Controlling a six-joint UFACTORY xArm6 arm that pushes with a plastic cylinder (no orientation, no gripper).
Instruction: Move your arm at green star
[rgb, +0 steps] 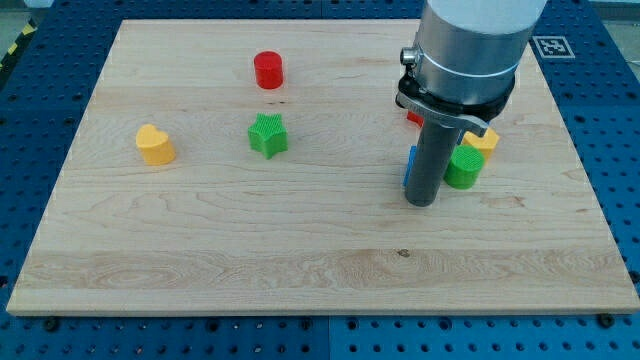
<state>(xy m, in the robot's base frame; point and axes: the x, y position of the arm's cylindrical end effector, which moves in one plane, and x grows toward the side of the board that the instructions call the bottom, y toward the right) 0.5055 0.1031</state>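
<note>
1. My tip rests on the bench; a bare rod, so no fingers to spread or close.
2. Green star lies well apart, toward the view's left and slightly up from my tip.
3. Blue block touches the rod; green cylinder just right.

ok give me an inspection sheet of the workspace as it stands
surface: wooden board on a blue perforated table
job's things: green star left of centre, standing alone; my tip well to its right
clutter: red cylinder, yellow heart, green cylinder, yellow block, blue block and red star partly hidden by the rod
hand: none, rod only
cables: nothing seen
surroundings: printed marker at upper right
</note>
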